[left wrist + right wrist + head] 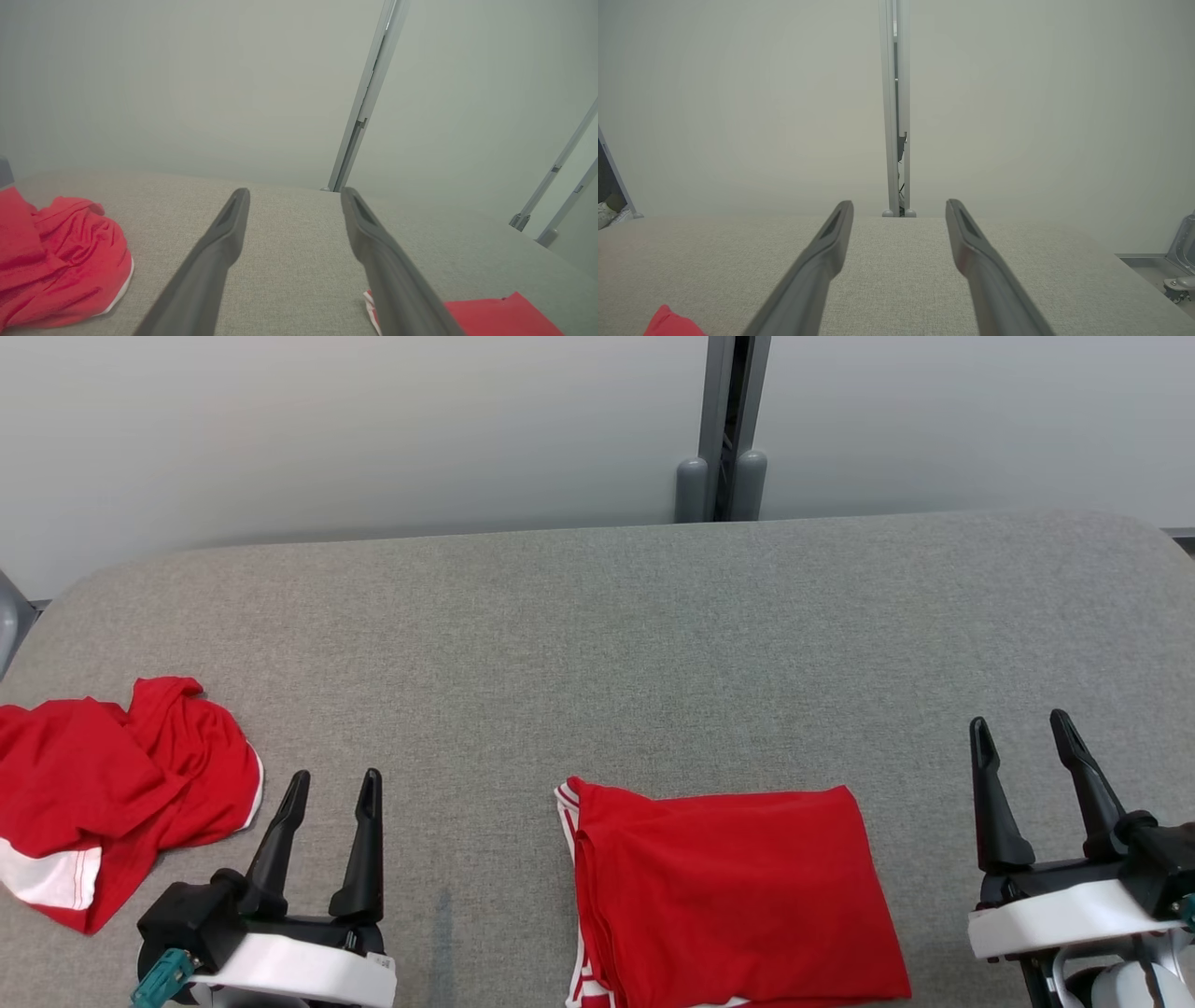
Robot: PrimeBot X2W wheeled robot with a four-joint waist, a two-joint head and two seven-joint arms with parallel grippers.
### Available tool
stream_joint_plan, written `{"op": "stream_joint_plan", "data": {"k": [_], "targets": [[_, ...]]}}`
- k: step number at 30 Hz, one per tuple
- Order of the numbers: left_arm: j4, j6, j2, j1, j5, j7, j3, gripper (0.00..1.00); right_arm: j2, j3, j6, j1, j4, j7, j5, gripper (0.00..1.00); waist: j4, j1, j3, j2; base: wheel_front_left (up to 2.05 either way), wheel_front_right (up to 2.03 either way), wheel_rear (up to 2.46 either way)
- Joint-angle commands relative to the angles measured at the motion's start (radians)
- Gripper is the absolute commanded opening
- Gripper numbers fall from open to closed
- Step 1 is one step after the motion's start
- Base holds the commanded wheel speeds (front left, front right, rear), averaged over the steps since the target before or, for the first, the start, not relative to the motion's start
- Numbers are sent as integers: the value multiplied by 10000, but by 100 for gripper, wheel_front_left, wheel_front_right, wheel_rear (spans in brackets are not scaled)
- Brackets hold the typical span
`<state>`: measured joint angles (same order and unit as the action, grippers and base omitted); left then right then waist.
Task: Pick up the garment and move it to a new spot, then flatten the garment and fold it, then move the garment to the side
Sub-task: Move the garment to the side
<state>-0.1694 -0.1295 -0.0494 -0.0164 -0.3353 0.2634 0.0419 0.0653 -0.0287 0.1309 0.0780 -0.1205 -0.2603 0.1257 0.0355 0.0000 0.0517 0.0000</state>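
Both open, empty: left hand (336, 775), right hand (1018, 719). Crumpled red garment (112, 784) lies just left of my left hand, folded garment (728, 887) between the hands. Light, limp cloth, so I'd pinch a bunched edge.

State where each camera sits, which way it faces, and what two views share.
Head view: on the head, looking down at the grey table; left gripper and right gripper show, open.
Left wrist view: on that wrist, looking along its fingers across the table to the wall.
Right wrist view: likewise, facing the post.
Shared: head and left wrist views both show the crumpled garment and folded garment.
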Motion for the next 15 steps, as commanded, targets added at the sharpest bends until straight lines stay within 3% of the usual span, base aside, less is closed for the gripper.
{"op": "stream_joint_plan", "data": {"k": [1,15], "targets": [[-6,-15,-30,-20,-17,13,-21,100,58,-21,-4,73,-30,-69,26,100,6,0,-5,0,0,0,0],[-92,-16,-28,-60,-53,13,70,100,100,48,-4,107,-159,-71,148,100,32,0,27,0,0,0,0]]}}
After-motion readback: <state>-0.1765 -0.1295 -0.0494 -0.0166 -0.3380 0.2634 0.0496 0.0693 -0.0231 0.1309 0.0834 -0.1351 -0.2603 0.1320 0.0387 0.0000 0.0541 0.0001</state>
